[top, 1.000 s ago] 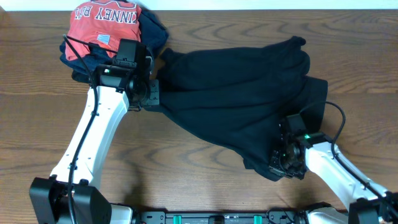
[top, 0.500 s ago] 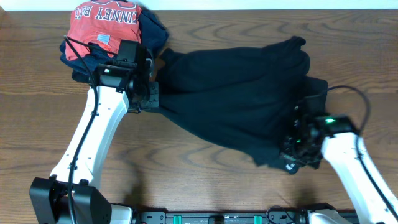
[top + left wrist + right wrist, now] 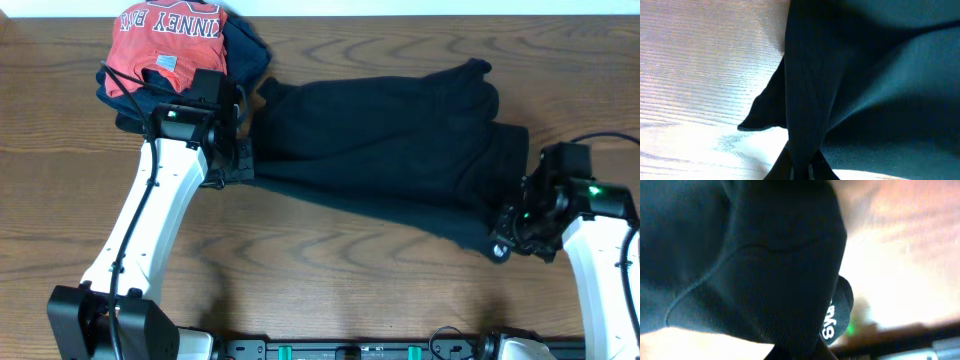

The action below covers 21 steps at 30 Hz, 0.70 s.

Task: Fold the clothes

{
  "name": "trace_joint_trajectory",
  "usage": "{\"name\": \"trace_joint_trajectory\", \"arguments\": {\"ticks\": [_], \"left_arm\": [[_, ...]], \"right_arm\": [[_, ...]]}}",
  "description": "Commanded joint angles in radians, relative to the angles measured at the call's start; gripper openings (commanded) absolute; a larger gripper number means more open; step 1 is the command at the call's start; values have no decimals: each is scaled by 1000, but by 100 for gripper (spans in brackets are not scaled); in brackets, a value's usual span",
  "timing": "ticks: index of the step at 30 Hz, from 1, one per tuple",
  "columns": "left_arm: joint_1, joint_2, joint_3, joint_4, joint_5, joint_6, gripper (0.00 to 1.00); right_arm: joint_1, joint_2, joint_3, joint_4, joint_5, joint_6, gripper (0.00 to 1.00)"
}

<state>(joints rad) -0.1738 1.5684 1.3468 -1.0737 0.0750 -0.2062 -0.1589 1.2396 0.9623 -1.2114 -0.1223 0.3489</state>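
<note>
The clothes are one black shirt, stretched across the middle of the table between both arms. My left gripper is shut on its left edge; in the left wrist view the black fabric runs down into the pinched jaws of that gripper. At the shirt's lower right corner my right gripper is shut on the cloth. The right wrist view is filled by the black shirt, with a small white logo print on a fold next to the gripper.
A red shirt with white lettering lies bunched on a dark navy garment at the far left, just behind my left arm. Brown wooden table shows in front of the shirt.
My right gripper has pulled the shirt's lower corner to the right, drawing the cloth flatter and wider. The left gripper has kept its place and its hold.
</note>
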Motion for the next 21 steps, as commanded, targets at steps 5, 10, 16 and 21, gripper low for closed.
{"name": "trace_joint_trajectory", "arguments": {"ticks": [5,10,16,21], "left_arm": [[4,-13,-2,89,-22,-17,6],[-11,4,-2,184,-22,-17,6],[-73,62,-2,295,-22,-16,6],[-117,165,-2,349,-23,-16,6]], "right_arm": [[-37,41,31,132,-29,-78,1],[-37,119,31,256,-39,-84,1],[-46,183,31,362,-39,-85,1],[-48,225,31,437,-39,-101,1]]}}
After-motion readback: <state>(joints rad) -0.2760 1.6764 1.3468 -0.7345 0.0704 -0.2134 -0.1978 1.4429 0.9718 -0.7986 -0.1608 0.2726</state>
